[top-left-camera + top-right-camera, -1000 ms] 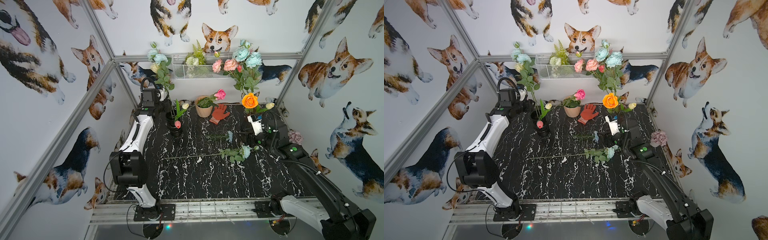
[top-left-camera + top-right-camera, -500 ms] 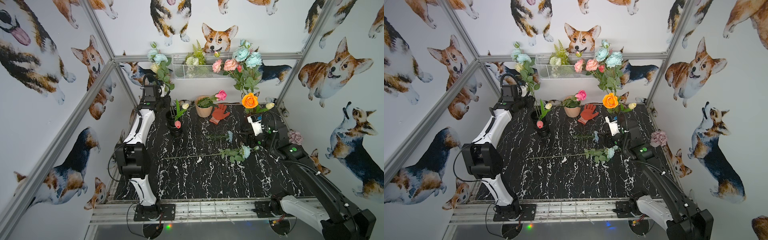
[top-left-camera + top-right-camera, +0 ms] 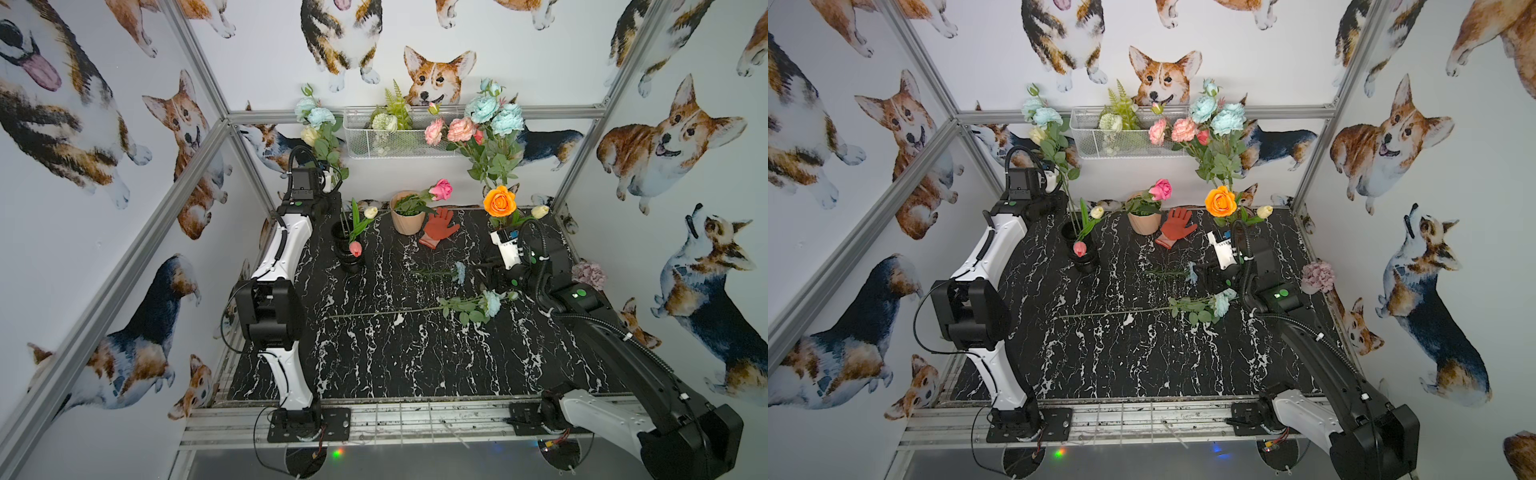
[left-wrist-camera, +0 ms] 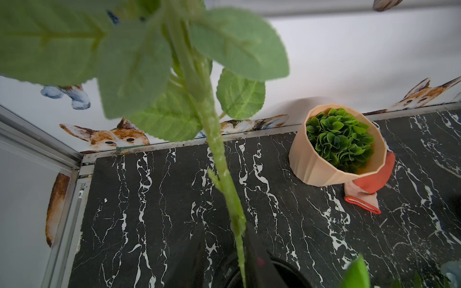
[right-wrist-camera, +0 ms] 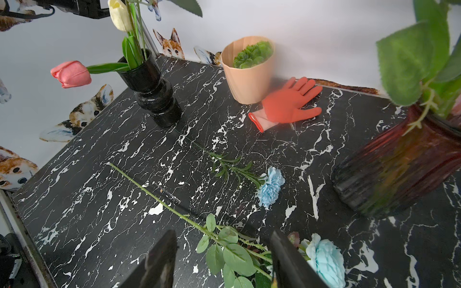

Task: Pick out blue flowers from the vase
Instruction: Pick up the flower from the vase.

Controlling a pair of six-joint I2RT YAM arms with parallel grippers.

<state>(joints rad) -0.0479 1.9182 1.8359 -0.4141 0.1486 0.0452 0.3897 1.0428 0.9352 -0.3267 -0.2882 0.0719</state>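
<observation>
The left tool (image 4: 225,233) reaches over the black vase (image 3: 347,249) near the back-left corner of the tabletop (image 3: 415,353). It straddles the tall leafy stem (image 4: 219,159) whose aqua blooms (image 3: 320,116) stand high against the back wall. Its jaws stand narrowly apart. One of its fingers (image 4: 259,251) lies against the stem, while a strip of tabletop shows on the other side, so the stem does not look firmly pinched.

The right tool (image 5: 223,239) hangs with its jaws wide apart and holding nothing. It is just above an aqua flower (image 3: 490,301) that lies on the tabletop toward the right edge, with a small periwinkle bloom (image 3: 459,272) lying near it. More aqua blooms (image 3: 498,114) stand in the red vase (image 5: 399,169) near the back-right corner.

The main risk is probably a weak or off-centre pinch, which would let the thin stem slide through the jaws on the lift. The leaves could also catch on the pink tulip (image 3: 355,248) and the cream tulip (image 3: 370,212) that share the narrow neck. That might drag them out or tip the vase toward the nearby edge. On a straight rise, the blooms may brush the wire basket (image 3: 395,133) close beside them.
</observation>
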